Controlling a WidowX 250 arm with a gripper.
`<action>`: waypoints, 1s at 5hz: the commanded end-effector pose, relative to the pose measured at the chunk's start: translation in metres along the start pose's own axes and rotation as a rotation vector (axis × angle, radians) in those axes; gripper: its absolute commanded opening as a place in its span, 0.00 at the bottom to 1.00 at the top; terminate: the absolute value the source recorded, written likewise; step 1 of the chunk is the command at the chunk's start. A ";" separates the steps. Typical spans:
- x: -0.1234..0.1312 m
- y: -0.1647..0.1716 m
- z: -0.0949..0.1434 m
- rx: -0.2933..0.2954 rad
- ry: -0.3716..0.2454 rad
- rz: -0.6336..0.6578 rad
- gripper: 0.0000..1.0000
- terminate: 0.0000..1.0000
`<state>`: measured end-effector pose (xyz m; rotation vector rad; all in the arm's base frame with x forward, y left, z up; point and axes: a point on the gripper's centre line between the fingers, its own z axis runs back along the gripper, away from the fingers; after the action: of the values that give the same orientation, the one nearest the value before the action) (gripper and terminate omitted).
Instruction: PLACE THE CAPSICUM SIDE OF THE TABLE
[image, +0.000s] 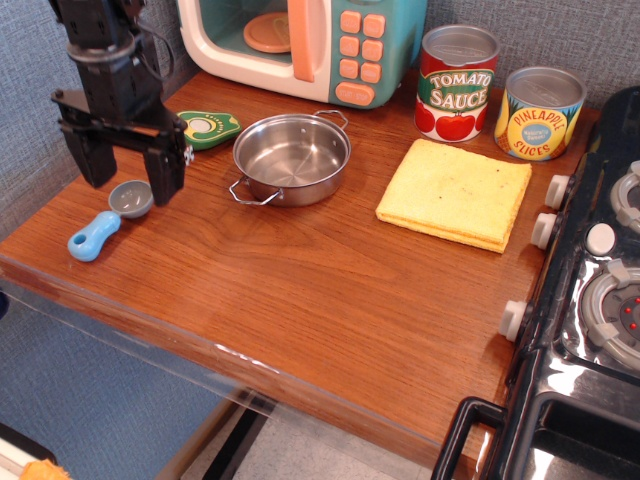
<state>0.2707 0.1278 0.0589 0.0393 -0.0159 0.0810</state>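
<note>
The capsicum (208, 128) is a small flat green toy pepper half with a pale round centre. It lies on the reddish-brown wooden table (300, 290) at the back left, just left of the steel pan (291, 157). My black gripper (130, 180) hangs open and empty in front-left of the capsicum, its fingers straddling the air above the grey scoop bowl. The finger nearer the pan partly hides the capsicum's left end.
A blue-handled grey scoop (108, 220) lies near the table's left edge below the gripper. A toy microwave (300, 40) stands at the back, with two cans (456, 82) and a yellow sponge cloth (455, 193) to the right. A black toy stove (590, 300) borders the right side.
</note>
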 end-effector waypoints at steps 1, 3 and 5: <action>0.082 0.044 0.018 0.057 -0.099 0.172 1.00 0.00; 0.124 0.058 -0.004 0.077 -0.079 0.209 1.00 0.00; 0.115 0.021 -0.022 0.024 -0.062 0.121 1.00 0.00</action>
<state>0.3816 0.1520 0.0168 0.0492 -0.0287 0.2051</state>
